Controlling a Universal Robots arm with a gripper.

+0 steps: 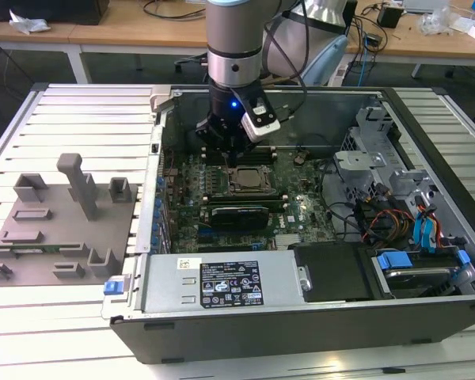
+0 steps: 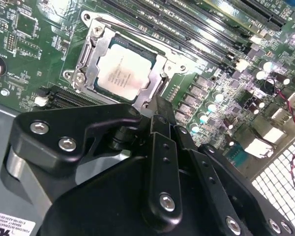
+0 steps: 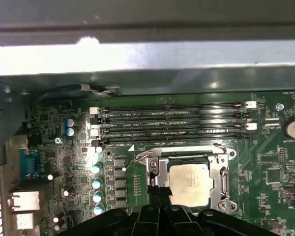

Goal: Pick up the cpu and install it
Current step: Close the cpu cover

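The cpu (image 1: 248, 179) is a small square chip with a pale silvery top. It lies flat inside the metal socket frame (image 2: 91, 49) on the green motherboard, and both wrist views show the cpu (image 2: 123, 71) (image 3: 188, 184) seated there. My gripper (image 1: 229, 154) hangs low over the board at the socket's edge, its black fingers closed together with nothing between them. In the second wrist view the gripper (image 2: 157, 105) ends just beside the frame's corner, apart from the chip. The first wrist view has the gripper (image 3: 160, 194) at the socket's side.
The open computer case (image 1: 427, 317) lies on a slatted table. A black expansion card (image 1: 236, 215) sits just in front of the socket, memory slots (image 3: 172, 123) behind it. Drive cages and cables (image 1: 396, 214) crowd the exterior view's right. A grey fixture plate (image 1: 55, 229) lies at its left.
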